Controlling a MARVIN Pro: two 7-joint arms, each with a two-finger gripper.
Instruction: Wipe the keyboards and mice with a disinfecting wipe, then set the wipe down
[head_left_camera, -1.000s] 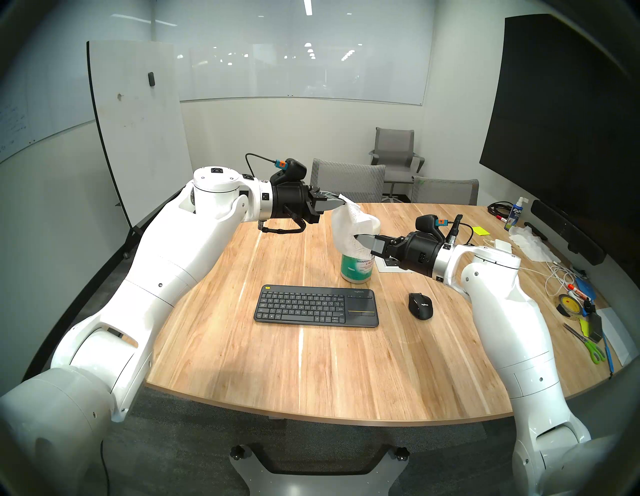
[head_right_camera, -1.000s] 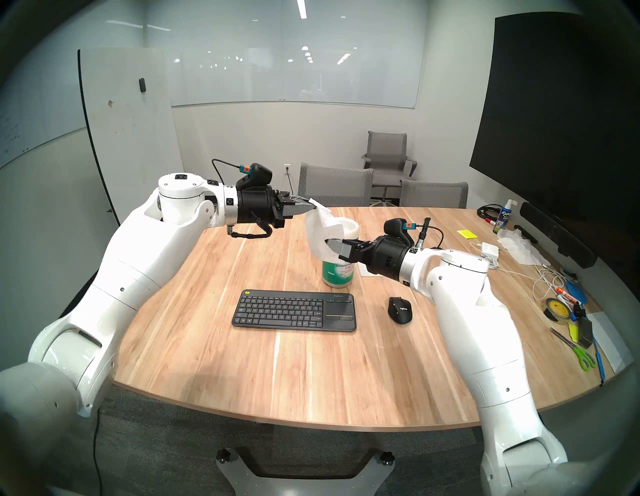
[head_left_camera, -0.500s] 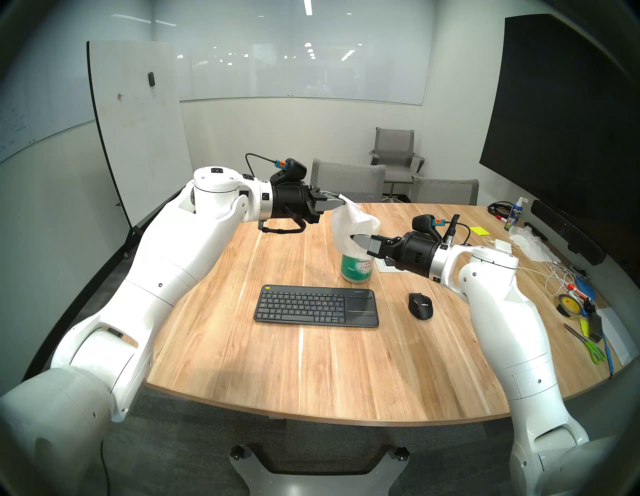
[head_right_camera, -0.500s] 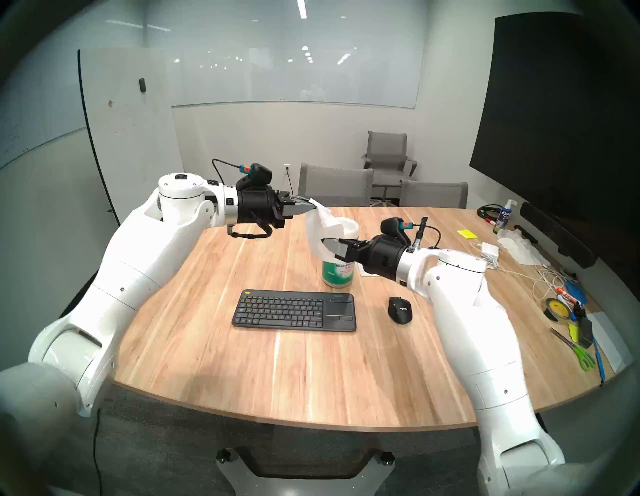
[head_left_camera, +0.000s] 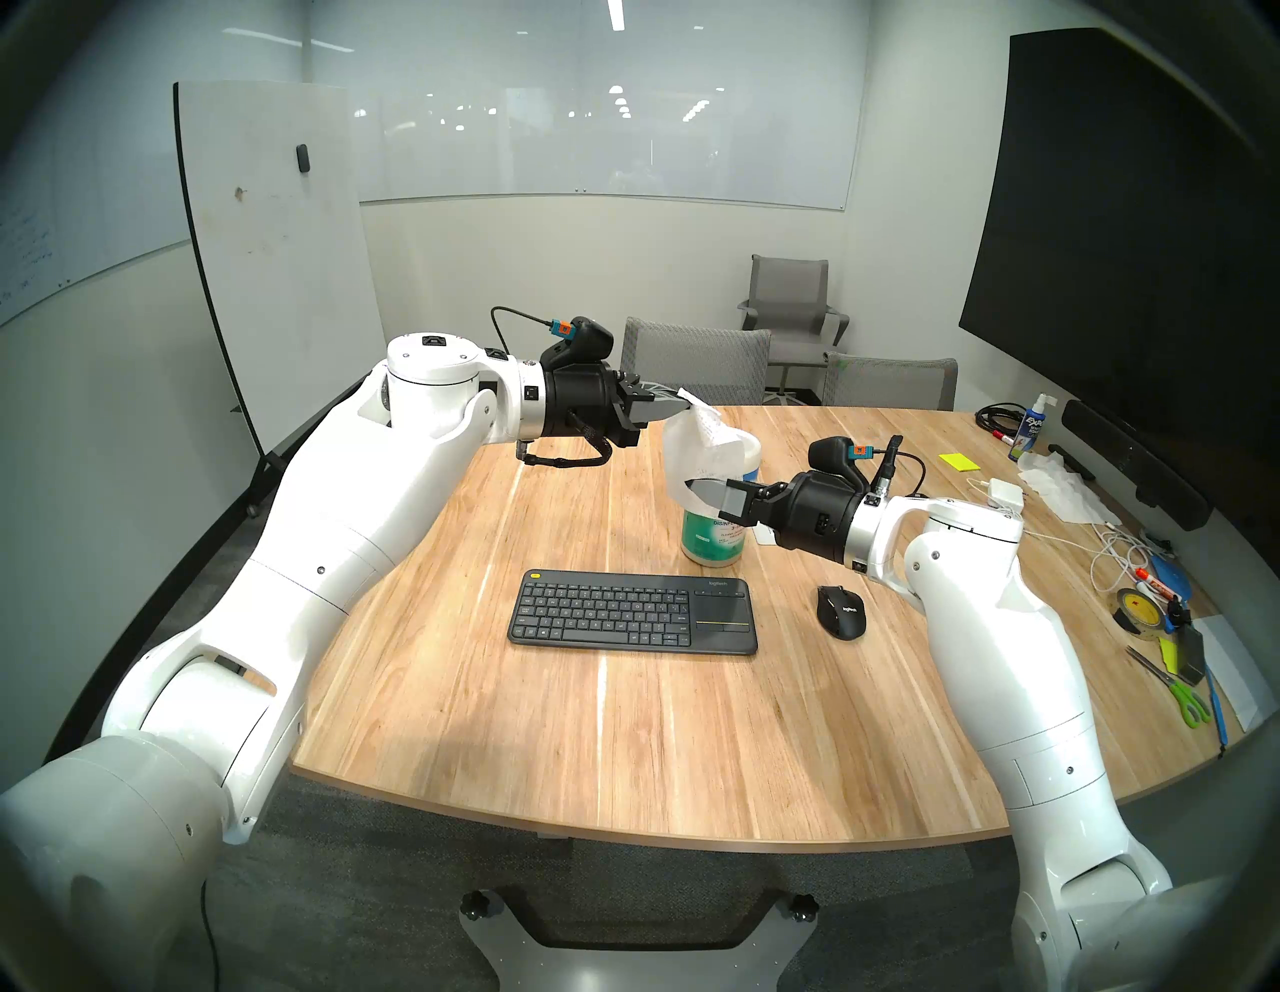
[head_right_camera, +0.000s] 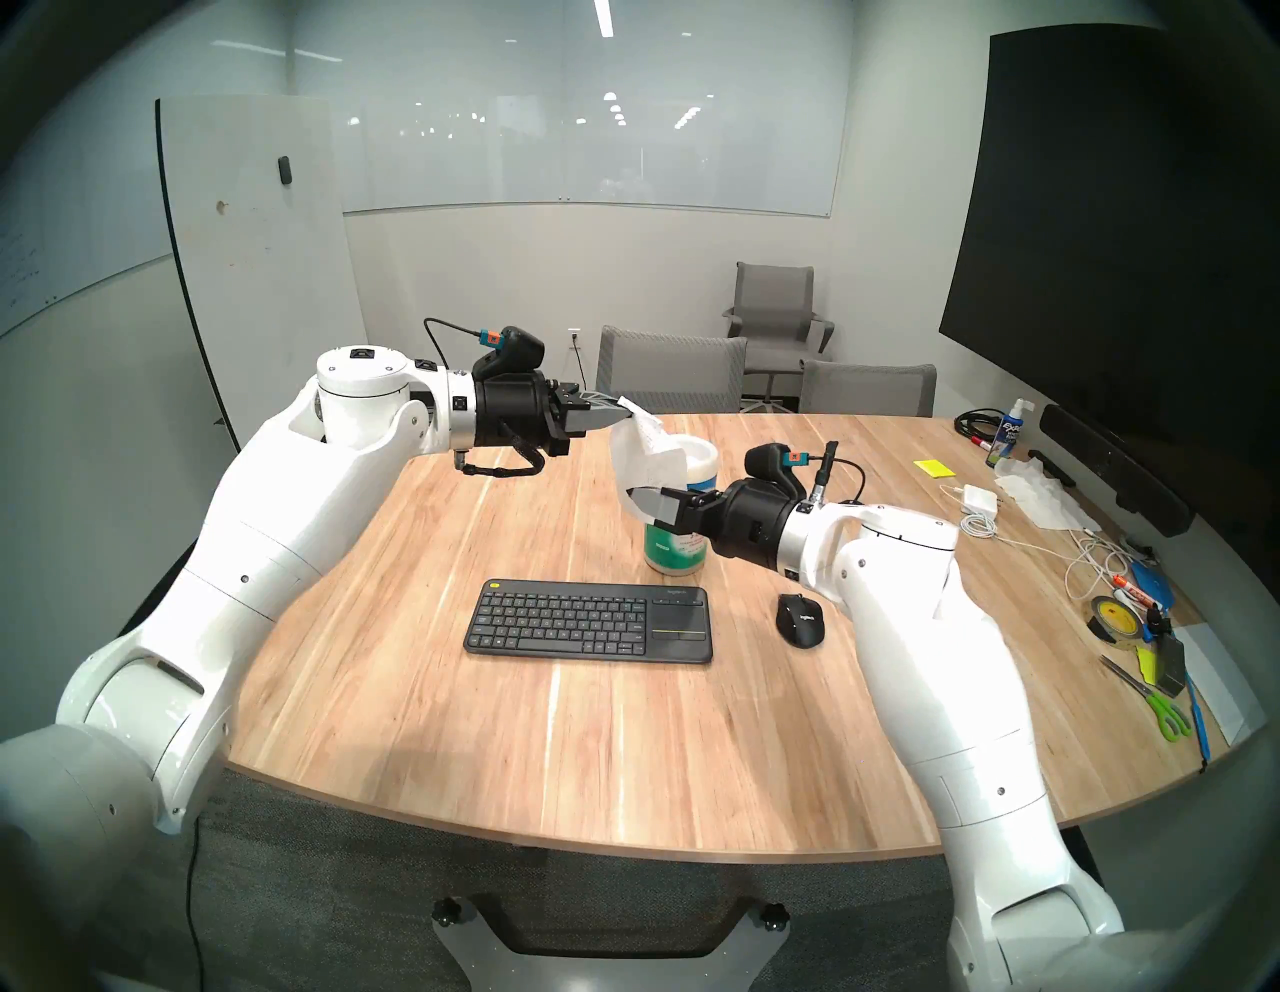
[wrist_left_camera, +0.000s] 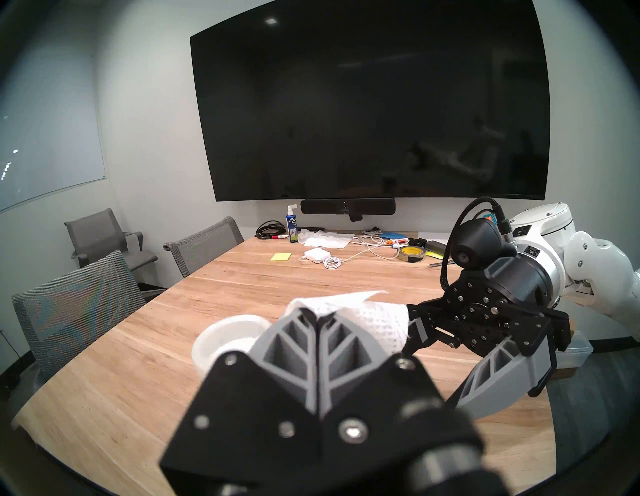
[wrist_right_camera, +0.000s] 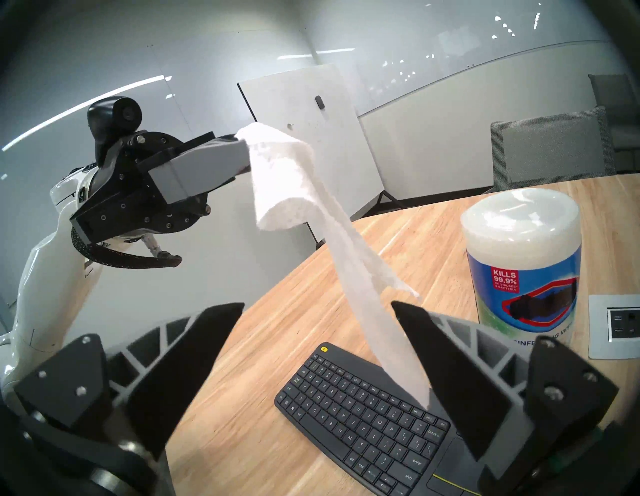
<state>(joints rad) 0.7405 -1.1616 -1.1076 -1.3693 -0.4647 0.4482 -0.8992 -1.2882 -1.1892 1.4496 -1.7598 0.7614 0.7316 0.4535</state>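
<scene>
on the wooden counter (head_left_camera: 623, 748) lie keyboard (head_left_camera: 632, 612) and mouse (head_left_camera: 840, 610); left end effector (head_left_camera: 677, 410) pinches the wipe (head_left_camera: 686, 454), right end effector (wrist_right_camera: 318, 350) spread around its tail.

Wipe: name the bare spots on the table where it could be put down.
The table is bare between the keyboard and its near edge, and left of the keyboard. A narrower gap separates keyboard and mouse. The right end is crowded: cables, tape roll, scissors, tissues.
</scene>
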